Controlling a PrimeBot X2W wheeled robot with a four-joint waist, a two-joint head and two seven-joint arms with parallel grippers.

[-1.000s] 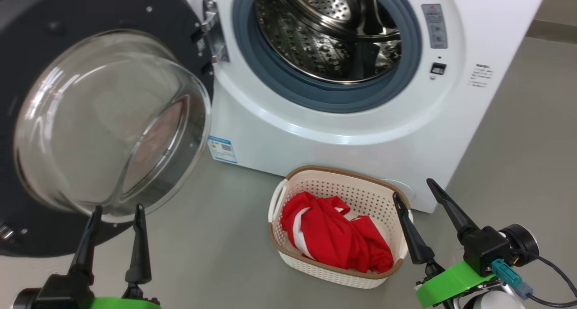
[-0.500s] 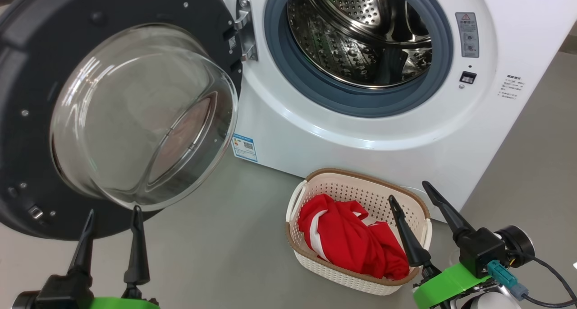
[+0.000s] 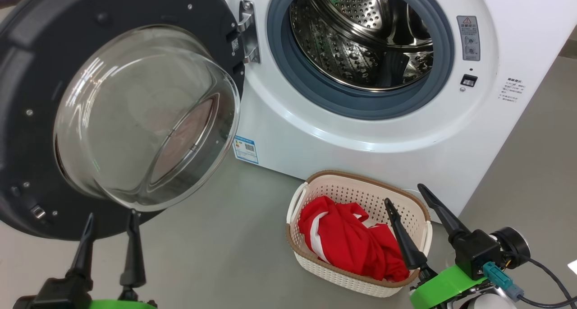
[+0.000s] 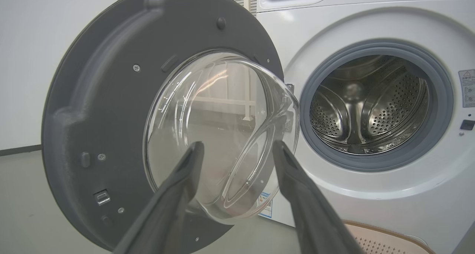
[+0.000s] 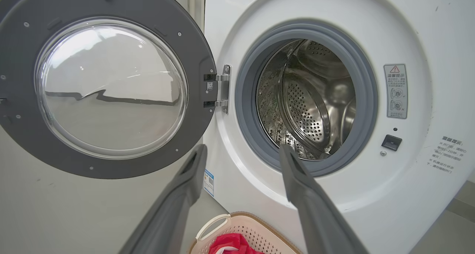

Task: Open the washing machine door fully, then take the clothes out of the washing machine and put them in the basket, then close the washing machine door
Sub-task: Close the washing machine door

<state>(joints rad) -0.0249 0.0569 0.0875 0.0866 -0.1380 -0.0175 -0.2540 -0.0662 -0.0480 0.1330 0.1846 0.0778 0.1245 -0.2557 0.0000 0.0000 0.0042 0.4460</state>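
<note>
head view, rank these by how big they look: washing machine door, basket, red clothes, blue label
1. washing machine door: largest, though it stands nearer the camera, which adds to its look
2. basket
3. red clothes, lying inside the basket
4. blue label: smallest

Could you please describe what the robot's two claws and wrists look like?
The left claw and right claw each have two long, slim, dark fingers that taper to points. The fingers sit on a black block above a bright green collar. The right wrist also carries a round black housing, a teal connector and a thin black cable.
</note>
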